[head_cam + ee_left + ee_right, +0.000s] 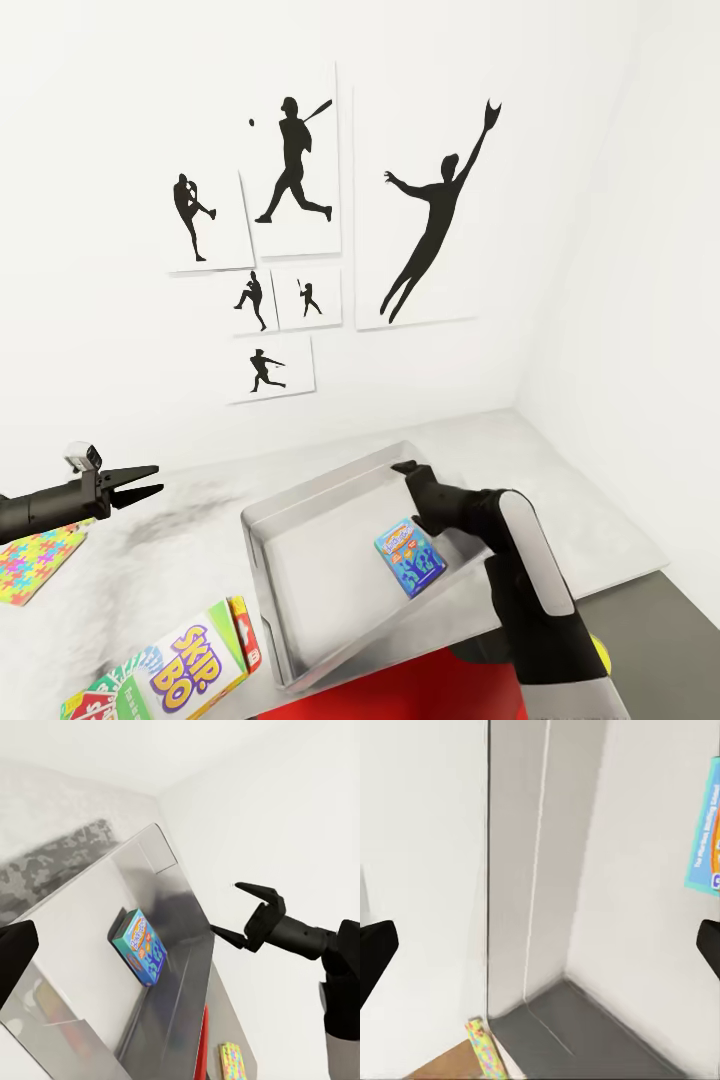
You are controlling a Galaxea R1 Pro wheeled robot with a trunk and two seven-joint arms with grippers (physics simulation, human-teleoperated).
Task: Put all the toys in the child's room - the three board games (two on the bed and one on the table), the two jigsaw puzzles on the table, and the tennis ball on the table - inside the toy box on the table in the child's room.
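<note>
Head view: the toy box (330,560) sits on the table (560,480), pale grey speckled top, set against the white wall under the black silhouette pictures (300,220). One blue board game box (410,557) lies flat inside the bin, near its right wall. Right gripper (408,490) hangs over the bin's far right corner; jaw gap not readable from this angle. Left gripper (148,481) hovers above the table left of the bin, fingers spread apart, nothing between them. Jigsaw puzzle (35,562) lies flat on the table under the left arm. Skip-Bo box (190,668) lies just beside the bin's near left corner, another card box (100,700) next to it.

Left wrist view: right gripper (236,916) has its jaws parted wide and empty, above the bin's (172,967) rim. Blue game box (140,946) rests inside against the bin floor.

Right wrist view: both fingertips (375,952) sit at opposite frame edges, well apart, gripping nothing. Bin wall (521,870) and an edge of the blue game box (705,832) are visible.
</note>
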